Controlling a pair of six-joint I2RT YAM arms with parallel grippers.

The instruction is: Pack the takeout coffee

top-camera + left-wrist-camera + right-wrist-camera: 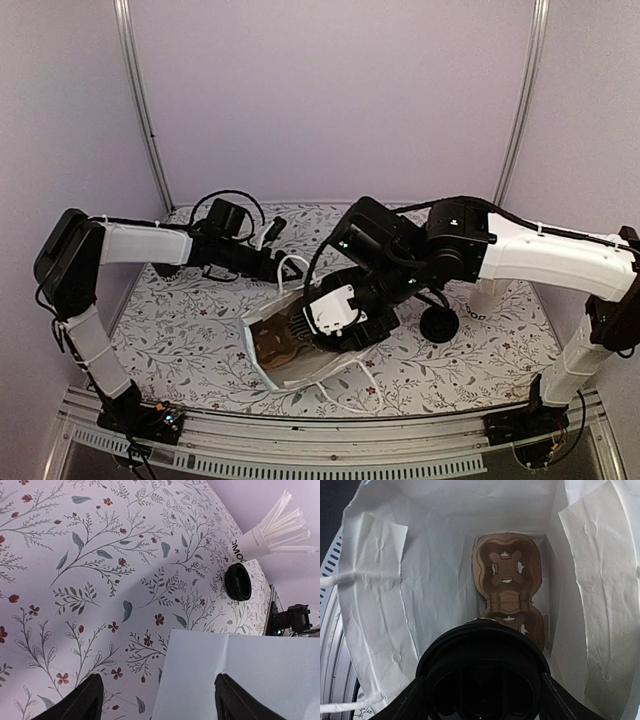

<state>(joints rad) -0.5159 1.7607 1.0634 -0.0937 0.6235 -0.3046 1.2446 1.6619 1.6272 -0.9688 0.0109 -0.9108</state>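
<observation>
My right claw (482,700) clenches the takeout coffee (482,647) inside the paper bag (435,580); carrier (507,570) just ahead; seating, release not yet done.

The bag (440,590) gapes open, but the carrier (507,575) covers its floor beyond the cup (482,680).

Right wrist view: the takeout coffee (482,665) fills the lower middle, its base sliced off by the bottom edge, and it's too dark to tell what's inside. It covers the lower end of the brown cup carrier (506,572). From above, the right arm (520,255) blocks the mouth of the paper bag (295,376), and the white cup of stirrers (488,298) barely peeks out behind that arm. Left wrist view: the stirrers run off the right edge, the bag off the bottom right, and there's a dark blurred shape (295,617) at far right that I can't make out.
</observation>
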